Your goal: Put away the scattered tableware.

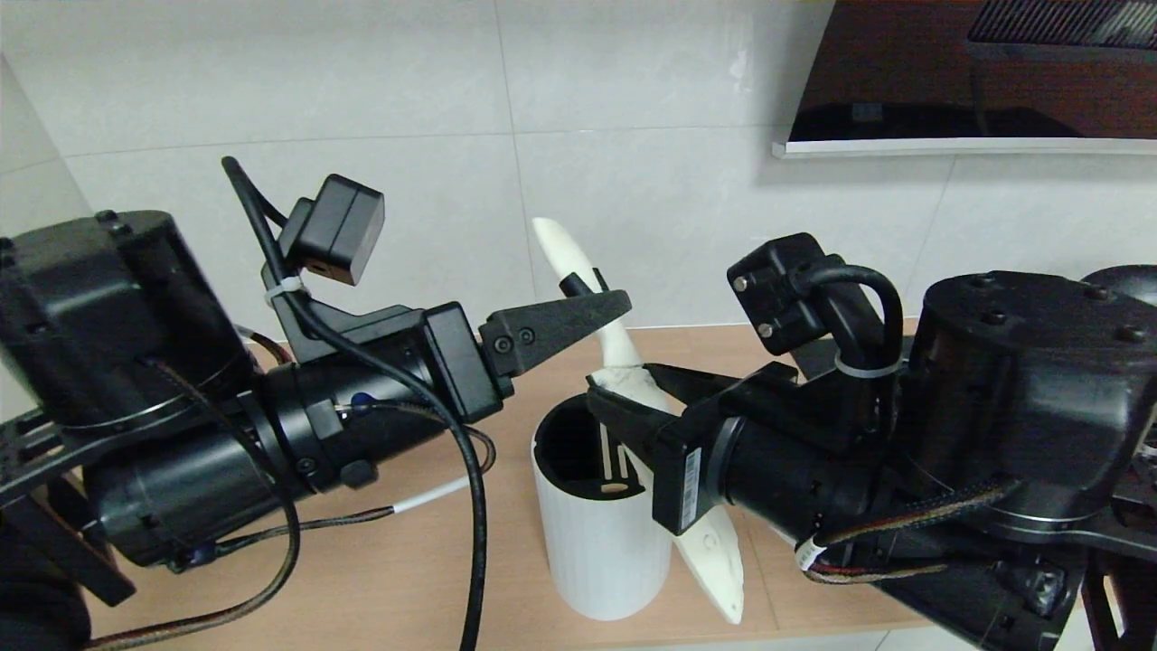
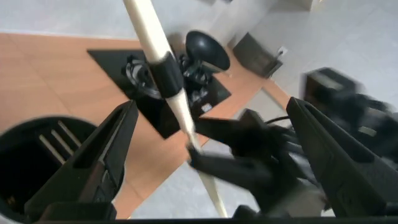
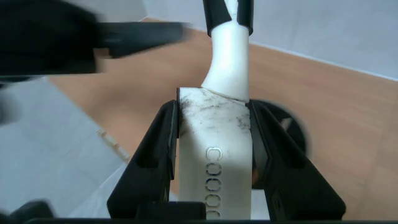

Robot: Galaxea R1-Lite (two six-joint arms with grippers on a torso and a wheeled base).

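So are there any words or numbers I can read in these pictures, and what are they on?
On the white spatula: a row of raised ring shapes, not clearly letters.
On the sticker on the right arm: bars, with print too small to read.
Nothing else carries writing.

Head cam's up top, tilted down at the counter (image 1: 407, 579), tiled wall (image 1: 633, 136) across the upper frame, holder (image 1: 601, 542) lower middle. Left wrist cam looks out along my left gripper (image 2: 211, 115), facing my right gripper (image 2: 194, 146) close up. Right wrist cam's jammed right against the spatula (image 3: 214, 155), counter beyond. All three share spatula and holder.
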